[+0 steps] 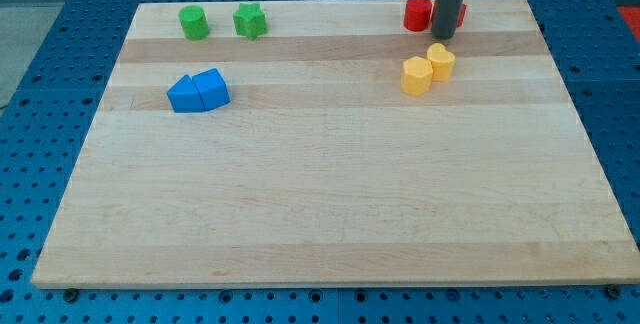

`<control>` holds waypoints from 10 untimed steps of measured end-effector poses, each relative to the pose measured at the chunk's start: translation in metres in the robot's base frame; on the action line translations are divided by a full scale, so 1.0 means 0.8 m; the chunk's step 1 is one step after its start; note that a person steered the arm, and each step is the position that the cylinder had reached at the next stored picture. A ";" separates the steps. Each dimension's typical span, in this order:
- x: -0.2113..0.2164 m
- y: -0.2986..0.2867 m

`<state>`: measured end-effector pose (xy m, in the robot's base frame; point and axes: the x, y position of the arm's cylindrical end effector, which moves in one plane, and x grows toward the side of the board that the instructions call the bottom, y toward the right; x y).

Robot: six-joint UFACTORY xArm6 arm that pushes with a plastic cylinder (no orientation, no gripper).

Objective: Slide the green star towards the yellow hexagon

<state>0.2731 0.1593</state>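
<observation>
The green star point(250, 21) lies near the view's top left, just right of a green cylinder point(194, 23). Two yellow blocks touch each other at the upper right: one point(417, 75) on the left and one point(441, 61) on the right; the left one is the hexagon. My tip point(443, 36) rests on the board just above the yellow pair, far to the right of the green star. The rod stands in front of the red blocks point(417, 13) and hides part of them.
Two blue blocks point(199, 92) sit side by side, touching, at the left, below the green pair. The wooden board point(320, 194) lies on a blue perforated table.
</observation>
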 end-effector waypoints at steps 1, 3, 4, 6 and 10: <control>0.001 -0.058; 0.009 -0.223; 0.020 -0.319; 0.013 -0.387; -0.062 -0.386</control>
<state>0.2235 -0.1499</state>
